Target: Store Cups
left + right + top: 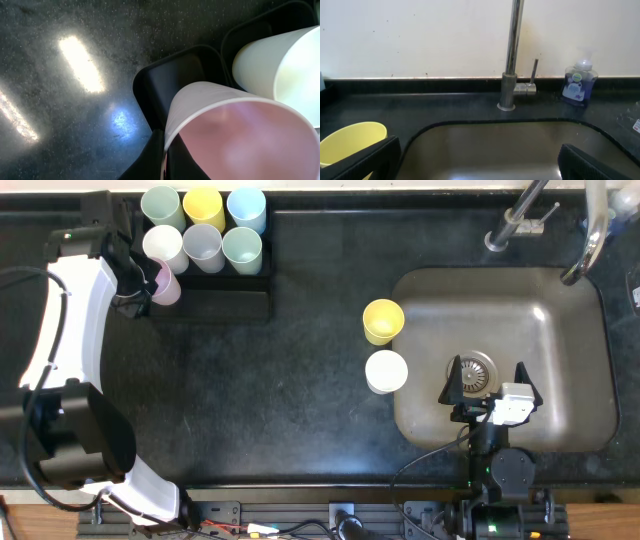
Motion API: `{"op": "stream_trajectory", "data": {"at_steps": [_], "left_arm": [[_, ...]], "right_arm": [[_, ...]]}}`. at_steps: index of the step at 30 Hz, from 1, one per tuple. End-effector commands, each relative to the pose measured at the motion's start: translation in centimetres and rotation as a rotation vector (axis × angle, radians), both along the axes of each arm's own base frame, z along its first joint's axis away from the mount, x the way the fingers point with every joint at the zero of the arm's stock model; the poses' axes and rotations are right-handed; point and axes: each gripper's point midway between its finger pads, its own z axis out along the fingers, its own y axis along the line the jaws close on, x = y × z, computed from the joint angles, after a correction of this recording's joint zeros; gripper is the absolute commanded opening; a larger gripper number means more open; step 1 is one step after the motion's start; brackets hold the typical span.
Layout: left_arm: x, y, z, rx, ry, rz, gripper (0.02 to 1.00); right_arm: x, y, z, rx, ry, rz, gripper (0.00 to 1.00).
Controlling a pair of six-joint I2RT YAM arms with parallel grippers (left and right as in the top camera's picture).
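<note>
Cups first: six of them stand upright in the black rack [225,305] at the far left corner of the counter [300,410], a pale green cup [160,205], a yellow rack cup [203,205] and a light blue cup [246,208] in the far row, then a white rack cup [163,245], a grey-blue cup [203,245] and a mint cup [241,248] in the middle row. My left pincer [143,280] is clamped on the rim of a pink cup [235,135], one finger [152,160] dark against its outer wall. That pink cup sits tilted at the left end of the rack's near row, just beside the white rack cup. Under it I see an empty black compartment [170,80]. Whether the cup's base touches the rack, I cannot tell.

Over to my right side: my right pincer [488,372] hangs above the steel sink [560,310], jaws spread wide with nothing between them, close to the drain [478,370]. Two cups wait on the counter at the sink's left rim, a yellow counter cup [382,320] and a white counter cup [386,371] just beside it, nearer my bases, both upright and well apart from the rack. Behind the basin rises the faucet [512,50], and a soap bottle [579,82] stands near it against the wall.
</note>
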Motion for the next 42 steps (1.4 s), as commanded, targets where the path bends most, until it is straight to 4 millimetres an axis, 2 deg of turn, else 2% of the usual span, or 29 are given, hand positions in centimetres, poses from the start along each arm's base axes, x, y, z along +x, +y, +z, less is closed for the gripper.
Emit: {"op": "stream_trajectory", "data": {"at_steps": [1, 17, 33, 34, 36, 37, 39, 42], "left_arm": [[0.3, 0.1, -0.5, -0.012, 0.005, 0.021, 0.036], [0.7, 0.2, -3.5, -0.014, 0.064, 0.022, 0.036], [0.7, 0.6, -4.9, 0.004, 0.096, 0.027, 0.038], [0.7, 0.6, -4.9, 0.004, 0.097, 0.027, 0.117], [0.7, 0.6, -4.9, 0.004, 0.096, 0.027, 0.542], [0.7, 0.6, -4.8, 0.004, 0.094, 0.026, 0.998], [0.7, 0.6, -4.4, 0.006, 0.083, 0.027, 0.996], [0.8, 0.6, -2.6, 0.011, 0.041, 0.026, 0.998]], "right_arm": [[0.0, -0.1, -0.3, 0.011, -0.004, -0.005, 0.998], [0.0, -0.1, -0.3, 0.011, -0.004, -0.005, 0.998], [0.0, -0.1, -0.3, 0.011, -0.004, -0.005, 0.998], [0.0, -0.1, -0.3, 0.011, -0.004, -0.005, 0.998], [0.0, -0.1, -0.3, 0.011, -0.004, -0.004, 0.996], [0.0, -0.1, -0.3, 0.011, -0.004, -0.005, 0.998], [0.0, -0.1, -0.3, 0.011, -0.004, -0.005, 0.996], [0.0, -0.1, -0.3, 0.011, -0.004, -0.005, 0.996]]}}
